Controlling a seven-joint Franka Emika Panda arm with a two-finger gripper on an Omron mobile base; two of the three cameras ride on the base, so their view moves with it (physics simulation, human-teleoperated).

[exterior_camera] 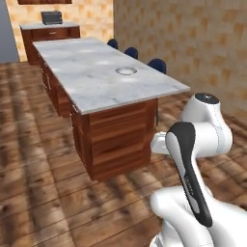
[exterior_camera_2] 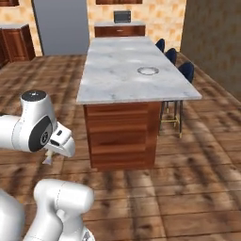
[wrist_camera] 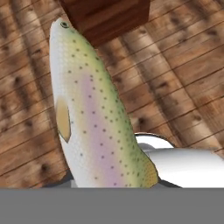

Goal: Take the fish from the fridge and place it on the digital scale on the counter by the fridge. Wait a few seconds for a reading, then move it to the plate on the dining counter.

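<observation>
Nearest the hand camera, the slender speckled fish with a pale silvery belly, pink flank stripe and greenish back (wrist_camera: 94,118) rises from the bottom of the hand view, head pointing away toward the corner of a reddish wood base; the pincer is clenched on the fish, its fingertips hidden behind the body; below the fish lies the brown plank floor (wrist_camera: 183,65); in the right base view a pale tip of the fish shows hanging beneath the white hand, low and left of the island; beyond stands the long white-grey veined marble desk on its reddish wood base (exterior_camera_2: 122,70); on its top, toward the stool side, sits the small round pale-grey plate with a darker rim (exterior_camera: 126,71), well apart from the fish; dark-blue stools (exterior_camera_2: 187,70) line the far side; at the back a tall grey fridge (exterior_camera_2: 61,26) stands against the tiled wall.
</observation>
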